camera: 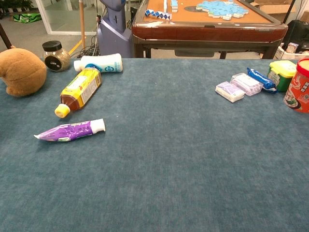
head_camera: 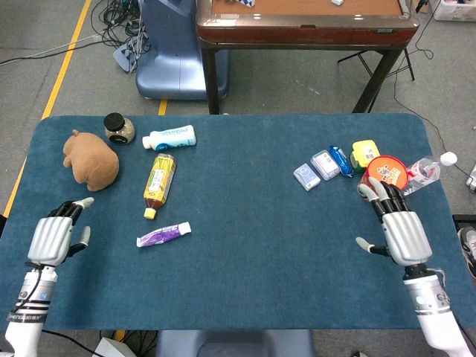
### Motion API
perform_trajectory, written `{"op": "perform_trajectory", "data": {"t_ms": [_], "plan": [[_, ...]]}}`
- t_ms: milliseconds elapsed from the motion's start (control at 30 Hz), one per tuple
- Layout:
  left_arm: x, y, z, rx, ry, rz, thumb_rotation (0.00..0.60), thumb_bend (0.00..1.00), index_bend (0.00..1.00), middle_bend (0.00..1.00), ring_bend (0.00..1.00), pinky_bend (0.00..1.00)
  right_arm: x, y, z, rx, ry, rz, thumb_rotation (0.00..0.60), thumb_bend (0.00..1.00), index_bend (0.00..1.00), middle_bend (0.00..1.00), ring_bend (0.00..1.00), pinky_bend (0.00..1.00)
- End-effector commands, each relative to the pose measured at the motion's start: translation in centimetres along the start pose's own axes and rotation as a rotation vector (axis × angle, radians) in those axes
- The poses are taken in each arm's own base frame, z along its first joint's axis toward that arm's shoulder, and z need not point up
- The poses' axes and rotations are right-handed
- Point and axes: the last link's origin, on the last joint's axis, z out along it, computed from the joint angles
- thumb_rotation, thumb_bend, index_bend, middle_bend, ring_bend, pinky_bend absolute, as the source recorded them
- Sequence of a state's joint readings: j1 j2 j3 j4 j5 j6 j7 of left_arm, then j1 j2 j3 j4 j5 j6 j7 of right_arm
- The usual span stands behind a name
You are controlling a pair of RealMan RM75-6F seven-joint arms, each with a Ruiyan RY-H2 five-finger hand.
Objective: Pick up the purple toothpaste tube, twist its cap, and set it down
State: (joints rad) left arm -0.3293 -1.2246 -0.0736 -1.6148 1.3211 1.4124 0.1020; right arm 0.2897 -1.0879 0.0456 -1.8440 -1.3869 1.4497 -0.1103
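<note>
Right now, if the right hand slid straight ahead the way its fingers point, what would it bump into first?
Probably the red snack tub: the right hand has its fingertips just short of it, though height above the table is unclear.

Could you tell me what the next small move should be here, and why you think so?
Probably none beyond parking the arms. The purple toothpaste tube lies flat on the table, cap on, touched by neither robot hand. The left robot hand is open near the table's left edge, and the right robot hand is open near the right edge, beside the red cup. The tube looks set down.
</note>
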Motion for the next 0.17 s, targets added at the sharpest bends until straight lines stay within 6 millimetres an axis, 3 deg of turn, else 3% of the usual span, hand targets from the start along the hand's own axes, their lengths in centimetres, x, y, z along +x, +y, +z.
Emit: {"op": "perform_trajectory", "data": {"t_ms": [33, 167], "plan": [[0.4, -0.6, -2.0, 0.017, 0.023, -0.001, 0.600, 0.47, 0.20, 0.25, 0.19, 0.28, -0.6, 1.6, -2.3, -0.082, -0.003, -0.001, 0.600, 0.07, 0.00, 0.00, 0.00, 0.00], [0.7, -0.5, -3.9, 0.022, 0.049, 0.003, 0.600, 0.47, 0.20, 0.25, 0.19, 0.28, -0.8, 2.4, -4.2, -0.135, 0.004, 0.018, 0.600, 0.07, 0.00, 0.00, 0.00, 0.00]]}}
